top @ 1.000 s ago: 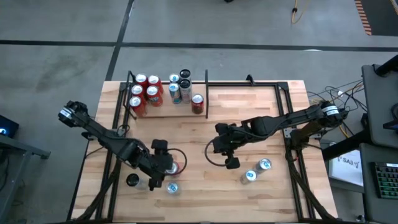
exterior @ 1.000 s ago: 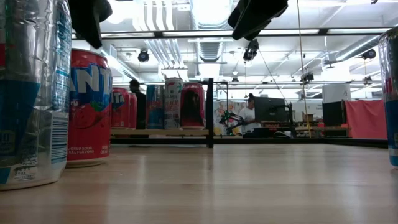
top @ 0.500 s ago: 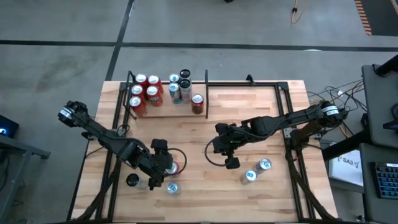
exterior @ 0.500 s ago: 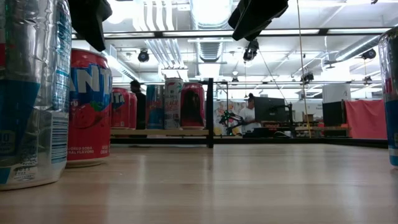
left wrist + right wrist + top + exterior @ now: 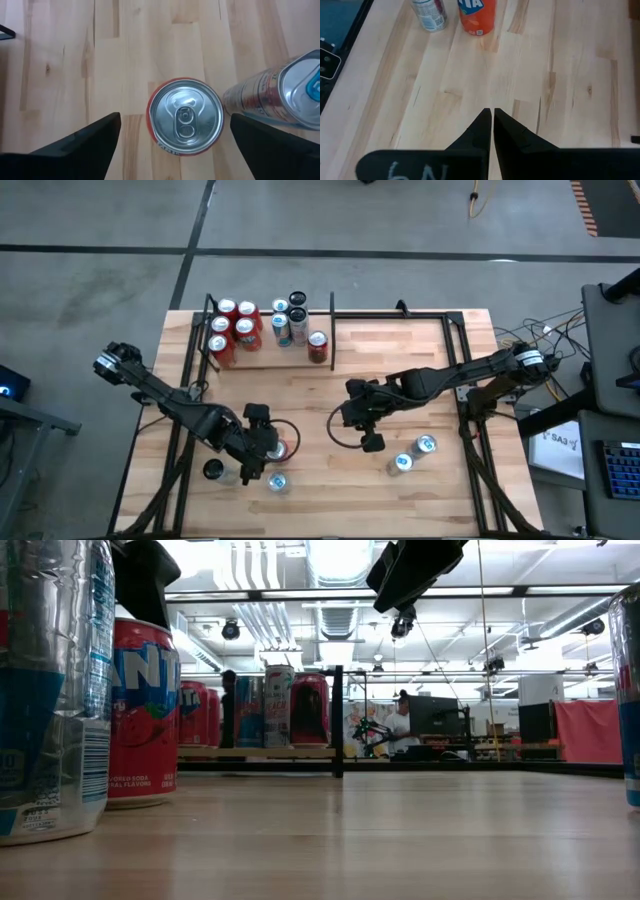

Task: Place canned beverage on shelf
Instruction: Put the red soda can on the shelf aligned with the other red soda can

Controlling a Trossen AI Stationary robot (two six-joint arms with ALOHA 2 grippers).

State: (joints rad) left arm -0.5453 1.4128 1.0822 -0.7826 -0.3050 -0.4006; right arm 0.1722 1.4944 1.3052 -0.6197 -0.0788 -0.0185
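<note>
Since the earlier frame we see very little change: in the low view the left arm's dark part at the top left sits a little lower, and in the high view the cans and both arms lie as before. The left hand (image 5: pixel 170 131) hangs above the red can (image 5: pixel 185 116), looking straight down on its silver top, fingers wide apart on either side, not touching it. This can stands upright on the surface (image 5: pixel 400 380), near the front left, just beside a silver and blue can (image 5: pixel 280 95). The shelf (image 5: pixel 268 343) at the back left holds several cans. The right hand (image 5: pixel 492 116) waits over the middle of the surface, fingers pressed together and holding nothing
</note>
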